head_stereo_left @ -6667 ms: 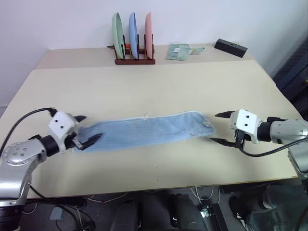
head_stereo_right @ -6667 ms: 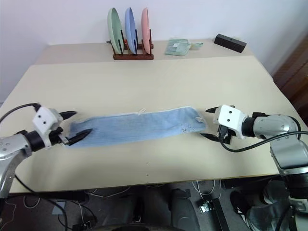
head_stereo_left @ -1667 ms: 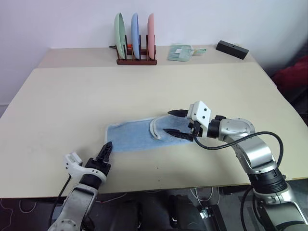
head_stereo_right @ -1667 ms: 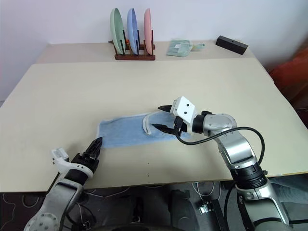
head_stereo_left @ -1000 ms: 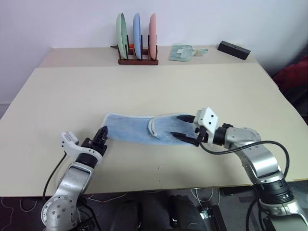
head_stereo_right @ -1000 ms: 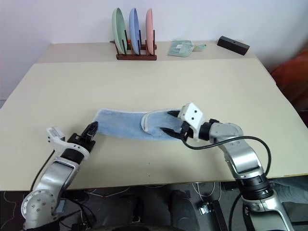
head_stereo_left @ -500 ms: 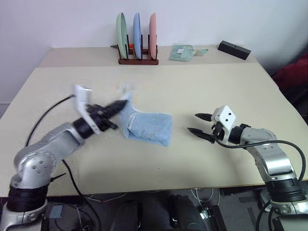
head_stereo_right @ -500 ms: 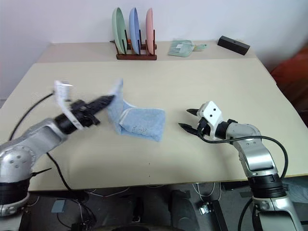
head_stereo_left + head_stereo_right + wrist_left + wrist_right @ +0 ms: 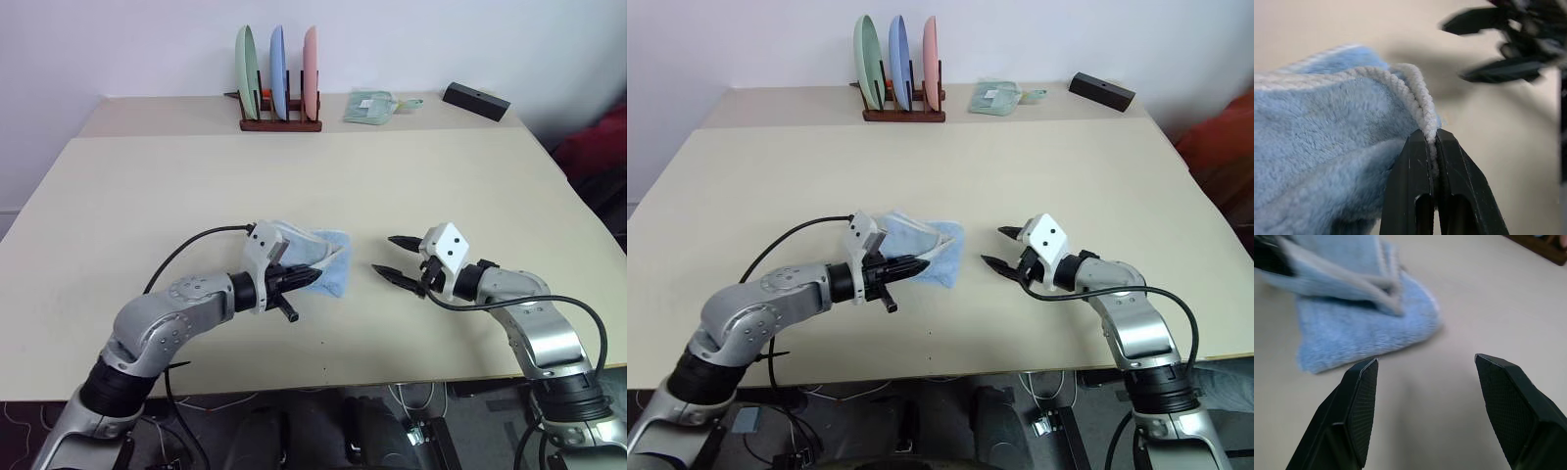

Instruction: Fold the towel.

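**Beige table and what's sitting on it**

So it's a big beige table [image 9: 470, 176] with a seam running across near the far end. Around the middle lies the light-blue towel [image 9: 328, 275], bunched into a small folded heap, its lower layer flat on the tabletop. Along the far edge there's a wooden plate rack [image 9: 280, 123] holding three upright plates: green, blue, pink. Just beside that, further right, is a small pale-green folded item [image 9: 368, 106], and near the far right corner a black block [image 9: 474, 99].
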Controlling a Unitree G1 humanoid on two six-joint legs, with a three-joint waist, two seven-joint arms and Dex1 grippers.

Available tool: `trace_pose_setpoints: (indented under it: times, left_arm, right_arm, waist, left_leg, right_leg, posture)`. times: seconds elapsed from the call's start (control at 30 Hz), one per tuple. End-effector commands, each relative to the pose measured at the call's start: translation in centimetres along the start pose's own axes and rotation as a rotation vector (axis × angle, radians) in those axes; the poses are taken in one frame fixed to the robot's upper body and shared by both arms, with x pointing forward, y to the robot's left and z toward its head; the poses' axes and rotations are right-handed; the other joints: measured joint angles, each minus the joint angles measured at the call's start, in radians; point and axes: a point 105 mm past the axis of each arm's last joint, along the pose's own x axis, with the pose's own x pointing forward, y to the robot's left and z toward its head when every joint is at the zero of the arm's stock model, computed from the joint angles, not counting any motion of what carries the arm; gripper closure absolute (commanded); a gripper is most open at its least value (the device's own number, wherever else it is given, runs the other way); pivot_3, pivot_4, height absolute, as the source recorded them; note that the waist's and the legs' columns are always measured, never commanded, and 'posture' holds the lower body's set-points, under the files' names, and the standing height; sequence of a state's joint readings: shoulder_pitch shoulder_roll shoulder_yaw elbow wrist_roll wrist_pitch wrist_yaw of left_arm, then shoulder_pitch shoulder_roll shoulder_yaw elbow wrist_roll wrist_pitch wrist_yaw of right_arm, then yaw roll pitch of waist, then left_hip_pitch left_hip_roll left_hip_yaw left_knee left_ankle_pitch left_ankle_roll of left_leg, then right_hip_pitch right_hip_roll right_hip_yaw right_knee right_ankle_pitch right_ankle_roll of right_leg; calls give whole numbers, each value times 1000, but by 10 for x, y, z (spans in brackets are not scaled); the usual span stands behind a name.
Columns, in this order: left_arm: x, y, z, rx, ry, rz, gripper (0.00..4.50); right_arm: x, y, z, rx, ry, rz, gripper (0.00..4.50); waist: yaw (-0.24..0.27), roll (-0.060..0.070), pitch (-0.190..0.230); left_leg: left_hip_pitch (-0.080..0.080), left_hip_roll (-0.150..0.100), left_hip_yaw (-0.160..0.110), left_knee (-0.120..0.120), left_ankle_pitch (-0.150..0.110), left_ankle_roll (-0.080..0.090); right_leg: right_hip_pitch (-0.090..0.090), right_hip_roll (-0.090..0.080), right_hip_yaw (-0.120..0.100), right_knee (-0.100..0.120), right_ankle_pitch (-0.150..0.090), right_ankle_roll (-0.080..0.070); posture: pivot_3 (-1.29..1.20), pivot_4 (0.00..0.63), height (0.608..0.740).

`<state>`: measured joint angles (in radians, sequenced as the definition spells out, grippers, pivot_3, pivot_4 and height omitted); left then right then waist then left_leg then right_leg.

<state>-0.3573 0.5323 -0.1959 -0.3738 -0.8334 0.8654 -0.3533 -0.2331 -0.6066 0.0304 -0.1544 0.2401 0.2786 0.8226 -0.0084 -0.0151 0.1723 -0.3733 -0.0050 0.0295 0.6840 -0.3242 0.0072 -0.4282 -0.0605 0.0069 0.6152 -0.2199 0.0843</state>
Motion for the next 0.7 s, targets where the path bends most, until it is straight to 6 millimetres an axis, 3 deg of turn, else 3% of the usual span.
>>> trace_pose_setpoints:
  times: [0.03, 0.13, 0.23, 0.37, 0.43, 0.5, 0.57, 0.63, 0.7]
  left_arm:
    - [2, -3, 6, 11, -42, -4, 4455]
    - [3, -9, 6, 8, -57, -34, 4455]
    - [3, -19, 10, -11, -97, -101, 3549]
    - [0, -19, 9, 2, -85, -92, 1565]
    - [-9, -19, 21, -34, -145, -116, 641]
    - [-26, -12, 43, -105, -263, -114, 641]
    - [-33, -9, 50, -135, -298, -108, 641]
    - [-57, 23, 72, -161, -426, 39, 1285]
    - [-77, 39, 79, -95, -455, 145, 2067]
  right_arm:
    - [2, 2, 13, -31, -36, -1, 1274]
    - [4, 1, 14, -33, -39, 2, 1274]
    - [5, 1, 16, -40, -40, 4, 1274]
    - [5, -1, 18, -44, -41, 4, 1274]
    - [5, -3, 20, -50, -42, -2, 1274]
    - [4, -6, 24, -57, -48, -13, 1274]
    - [3, -7, 26, -59, -49, -16, 1274]
    - [5, -7, 38, -26, -82, -6, 1857]
    - [11, -2, 53, 1, -120, 24, 2636]
  waist:
    - [-1, 0, 0]
    - [-1, 0, 0]
    - [-1, 0, 0]
    - [-1, 0, 0]
    - [-1, 0, 0]
    - [-1, 0, 0]
    - [-2, 0, 0]
    - [-3, 0, 0]
    - [-7, 0, 0]
  left_leg:
    - [0, 0, 0, 0, 0, 0]
    - [0, 0, 0, 0, 0, 0]
    - [0, 0, 0, 0, 0, 0]
    - [0, 0, 0, 0, 0, 0]
    - [0, 0, 0, 0, 0, 0]
    - [0, 0, 0, 0, 0, 0]
    - [0, 1, -1, 0, 0, 0]
    - [0, 1, -1, 0, 0, 0]
    - [0, 1, -1, 0, 0, 0]
  right_leg:
    - [0, 0, 0, 0, 0, 0]
    - [0, 0, 0, 0, 0, 0]
    - [0, 0, 0, 0, 0, 0]
    - [0, 0, 0, 0, 0, 0]
    - [0, -1, 0, 0, 0, 0]
    - [0, -1, 0, 0, 0, 0]
    - [-1, -3, 0, 0, 0, 0]
    - [-1, -3, 0, 1, 0, 0]
    - [-1, -2, 0, 1, 0, 0]
  posture:
    - [0, 150, 740]
    - [0, 150, 740]
    - [0, 150, 740]
    - [0, 150, 740]
    - [0, 150, 740]
    - [0, 150, 740]
    - [0, 150, 740]
    - [0, 150, 740]
    - [0, 150, 740]
